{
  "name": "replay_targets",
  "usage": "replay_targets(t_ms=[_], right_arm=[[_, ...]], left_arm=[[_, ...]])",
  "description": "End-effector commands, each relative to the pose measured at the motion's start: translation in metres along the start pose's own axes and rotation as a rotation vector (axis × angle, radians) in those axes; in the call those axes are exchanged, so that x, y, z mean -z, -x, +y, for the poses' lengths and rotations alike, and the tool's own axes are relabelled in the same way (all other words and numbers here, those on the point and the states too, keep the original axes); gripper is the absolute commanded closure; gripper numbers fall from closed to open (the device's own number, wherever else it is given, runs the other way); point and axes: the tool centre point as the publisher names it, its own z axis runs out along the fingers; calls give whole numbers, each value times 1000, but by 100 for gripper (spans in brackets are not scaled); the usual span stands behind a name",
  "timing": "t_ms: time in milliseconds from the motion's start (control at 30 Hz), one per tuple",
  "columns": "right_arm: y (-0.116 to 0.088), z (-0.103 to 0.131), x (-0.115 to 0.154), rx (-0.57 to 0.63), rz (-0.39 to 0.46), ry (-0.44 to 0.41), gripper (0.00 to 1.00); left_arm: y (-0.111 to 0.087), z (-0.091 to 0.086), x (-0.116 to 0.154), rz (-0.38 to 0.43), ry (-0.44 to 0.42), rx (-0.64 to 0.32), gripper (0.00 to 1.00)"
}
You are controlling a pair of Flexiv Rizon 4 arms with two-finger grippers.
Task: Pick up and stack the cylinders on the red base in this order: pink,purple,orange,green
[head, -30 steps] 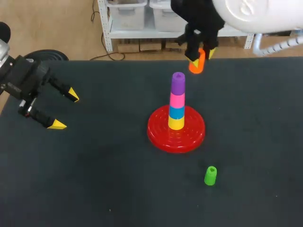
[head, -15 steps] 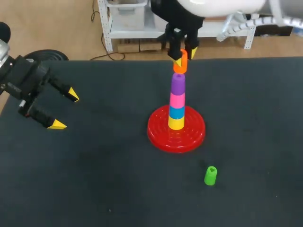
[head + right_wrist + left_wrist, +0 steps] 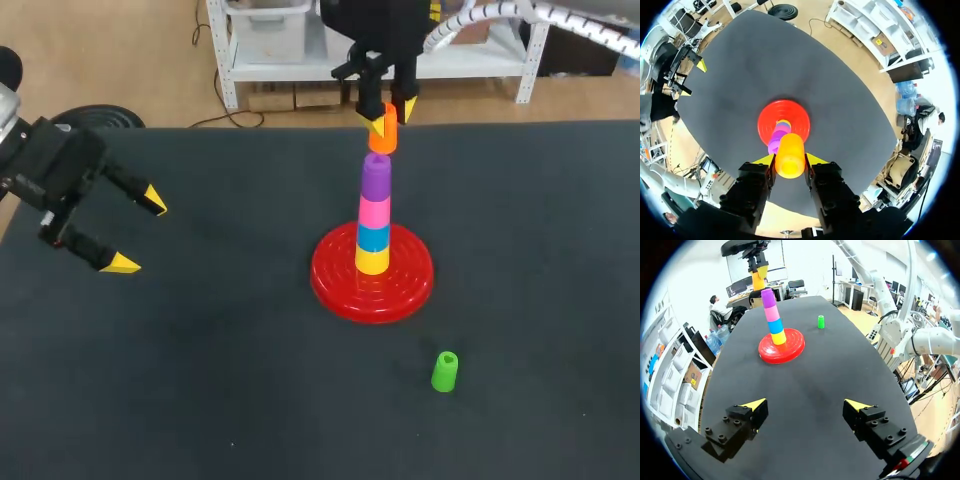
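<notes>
A dark table (image 3: pixel 200 380) fills the space in front of me. The orange cylinder (image 3: pixel 381 138) is in my right gripper (image 3: pixel 392 117), whose yellow-tipped fingers are clamped on it from two sides, as the right wrist view shows with the cylinder (image 3: pixel 790 155) pinched between them. It hangs upright over the top of the stack, toward the table's far edge, right above the purple cylinder (image 3: pixel 376 175); I cannot tell whether the two touch.

Under the purple cylinder come the pink cylinder (image 3: pixel 374 211), a blue cylinder (image 3: pixel 373 237) and a yellow cylinder (image 3: pixel 372 260), all one on another on the red base (image 3: pixel 340 280). The base sits flat around the middle of the table, somewhat nearer the far edge than the near one.

The green cylinder (image 3: pixel 445 371) stands alone on the table, between the base and the near edge, well apart from the stack.

My left gripper (image 3: pixel 138 232) hovers by the table's left edge, its fingers spread wide apart and pointing across the table toward the base.
</notes>
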Motion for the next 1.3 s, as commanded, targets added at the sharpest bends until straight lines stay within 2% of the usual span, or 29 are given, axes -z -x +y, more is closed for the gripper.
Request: replay_targets(t_ms=[33, 333, 733, 1300], right_arm=[[4, -3, -5, 0, 22, 11, 100], [5, -4, -14, 8, 27, 27, 100], [-2, 7, 0, 28, -18, -10, 100], [-9, 8, -9, 27, -18, 1, 100]], left_arm=[[-1, 0, 0, 0, 2, -1, 0], [-1, 0, 0, 0, 2, -1, 0], [-1, 0, 0, 0, 2, -1, 0], [-1, 0, 0, 0, 2, -1, 0]])
